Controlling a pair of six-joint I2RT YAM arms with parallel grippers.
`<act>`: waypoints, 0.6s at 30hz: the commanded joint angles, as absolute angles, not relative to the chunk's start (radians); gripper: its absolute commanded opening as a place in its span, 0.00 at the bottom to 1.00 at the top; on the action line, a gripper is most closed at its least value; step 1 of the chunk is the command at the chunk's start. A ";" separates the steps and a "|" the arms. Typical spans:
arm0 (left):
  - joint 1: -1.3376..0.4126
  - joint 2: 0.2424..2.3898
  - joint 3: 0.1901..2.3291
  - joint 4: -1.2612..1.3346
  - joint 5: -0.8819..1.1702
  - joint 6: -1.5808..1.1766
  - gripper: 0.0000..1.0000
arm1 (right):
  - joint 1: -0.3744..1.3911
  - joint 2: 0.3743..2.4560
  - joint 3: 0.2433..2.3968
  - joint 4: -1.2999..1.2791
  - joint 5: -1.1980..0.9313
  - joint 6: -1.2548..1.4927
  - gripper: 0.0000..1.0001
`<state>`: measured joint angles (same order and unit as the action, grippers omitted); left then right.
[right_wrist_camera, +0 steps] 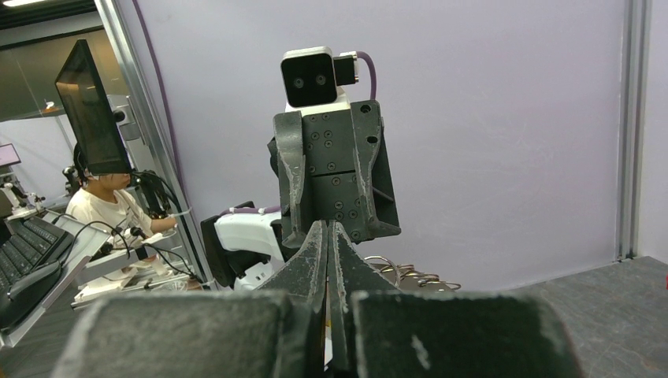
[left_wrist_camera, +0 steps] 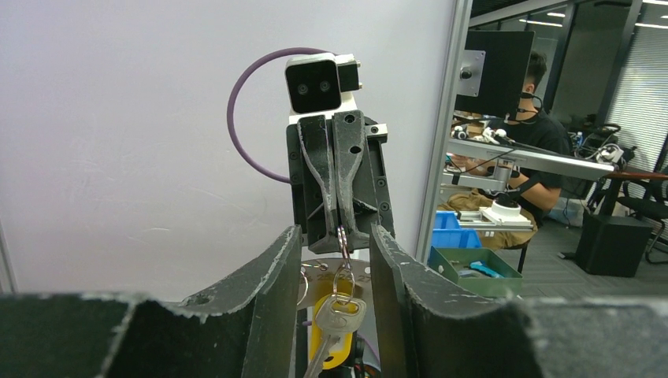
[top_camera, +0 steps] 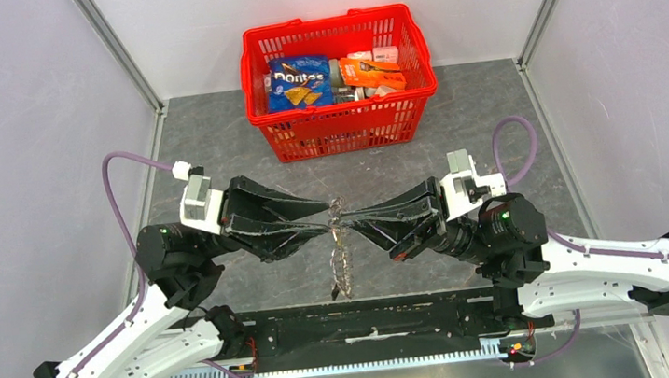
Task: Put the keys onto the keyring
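Note:
My two grippers meet tip to tip above the middle of the table. My right gripper is shut on a small split ring. From that ring a silver key hangs, with the yellow-headed key just behind it. A flat metal disc with holes, part of the keyring, shows behind them. In the top view the keyring bunch dangles below the fingertips. My left gripper is open, its fingers on either side of the ring and key without touching them. The dark-headed key is hidden.
A red shopping basket with a Doritos bag and other packets stands at the back of the table. A black rail runs along the near edge between the arm bases. Loose wire rings show beside the right fingers.

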<state>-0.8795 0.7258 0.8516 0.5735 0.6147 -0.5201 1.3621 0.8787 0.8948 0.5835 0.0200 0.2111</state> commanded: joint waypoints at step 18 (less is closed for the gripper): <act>-0.883 0.746 0.890 0.596 0.662 -0.579 0.40 | 1.362 0.892 0.966 0.689 0.009 0.172 0.00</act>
